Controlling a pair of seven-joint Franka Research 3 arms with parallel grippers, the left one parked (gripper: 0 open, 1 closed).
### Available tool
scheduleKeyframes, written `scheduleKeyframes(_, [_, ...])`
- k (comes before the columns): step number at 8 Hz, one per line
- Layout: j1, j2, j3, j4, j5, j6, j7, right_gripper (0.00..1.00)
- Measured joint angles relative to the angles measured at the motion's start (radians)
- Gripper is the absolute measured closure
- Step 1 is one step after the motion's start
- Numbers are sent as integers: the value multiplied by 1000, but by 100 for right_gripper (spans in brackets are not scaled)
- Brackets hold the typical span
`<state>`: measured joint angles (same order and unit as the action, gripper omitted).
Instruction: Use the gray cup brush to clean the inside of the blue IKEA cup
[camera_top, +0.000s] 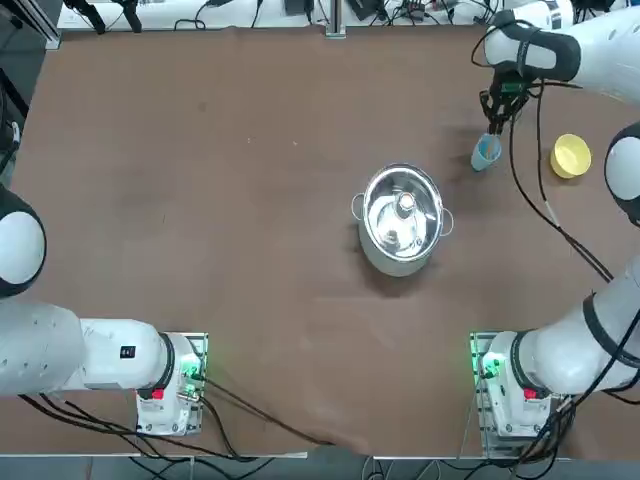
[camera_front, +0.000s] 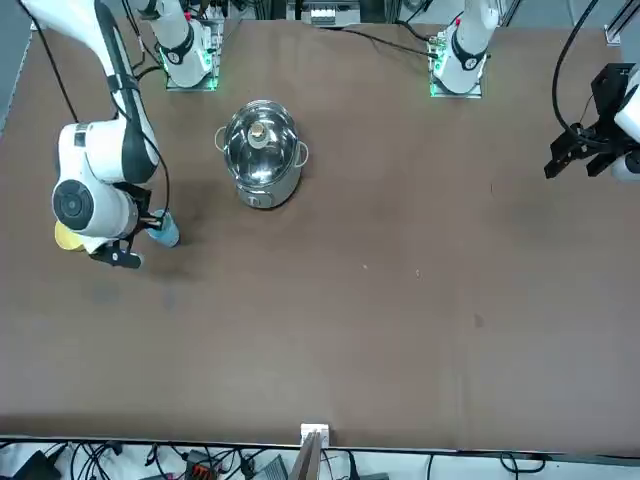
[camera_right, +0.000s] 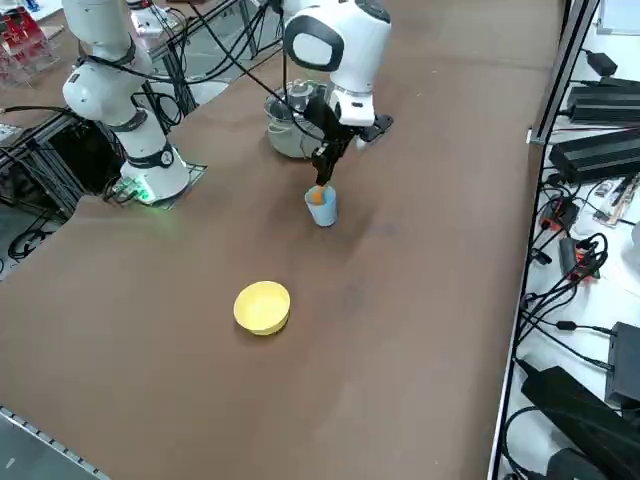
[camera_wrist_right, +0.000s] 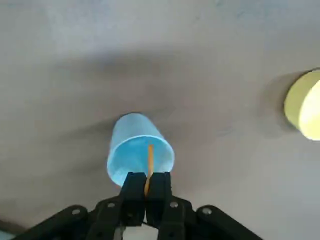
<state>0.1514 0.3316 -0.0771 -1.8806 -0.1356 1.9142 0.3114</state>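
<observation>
brush (camera_wrist_right: 150, 161) inside the blue cup (camera_wrist_right: 131, 145)

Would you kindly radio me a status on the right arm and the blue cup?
Right gripper shut on brush, at blue cup; brush reaches into cup's mouth; yellow cup apart, not in the way.

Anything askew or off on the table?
Nothing stands out: blue cup and yellow cup look intact, pot has its lid on, and the right claw grips the brush.

A lidded steel pot (camera_top: 400, 218) stands on the table (camera_top: 230, 250). A yellow cup (camera_top: 571, 156) sits well apart from it, nearer the table's right edge.
</observation>
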Motion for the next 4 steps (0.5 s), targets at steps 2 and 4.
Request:
scheduleKeyframes(2, [-11, 1, 0, 19, -5, 0, 0, 96])
scheduleKeyframes(4, [-10, 5, 1, 49, -4, 0, 0, 96])
